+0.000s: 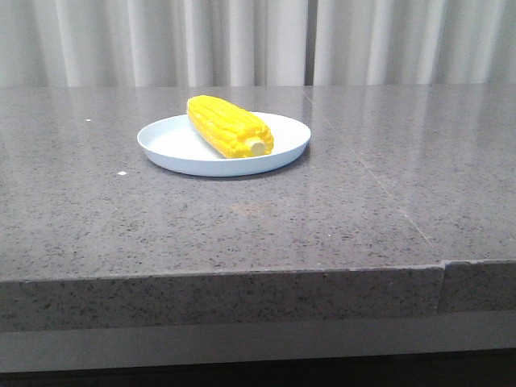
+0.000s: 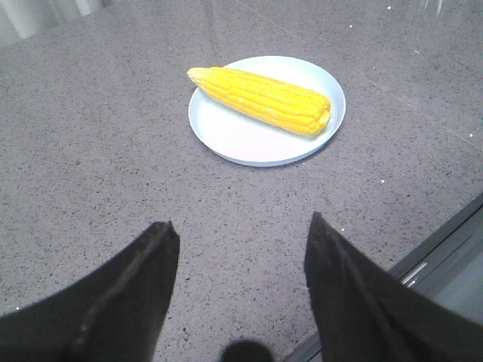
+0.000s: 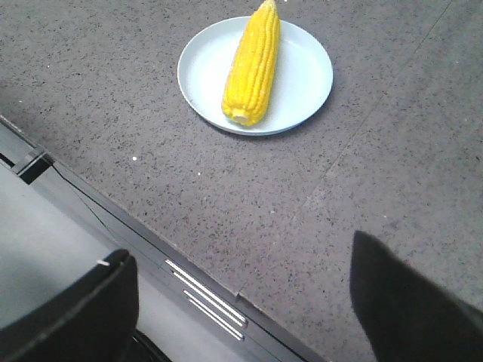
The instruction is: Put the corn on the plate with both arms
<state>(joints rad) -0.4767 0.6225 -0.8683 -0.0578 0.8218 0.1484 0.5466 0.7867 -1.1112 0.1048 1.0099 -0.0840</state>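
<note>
Corn [image 1: 230,126] lies on plate [image 1: 185,157], diagonal across it, tapered tip overhanging far rim, pale cut stem end facing table's front edge. Plate sits on grey speckled table [image 1: 242,226].

Left gripper [image 2: 240,249]: jaws spread apart, empty, above bare table; plate and corn well ahead of fingertips, untouched.

Right gripper [image 3: 241,294]: jaws wide apart, empty, over table's front edge; plate and corn well ahead, clear of both fingers.
</note>
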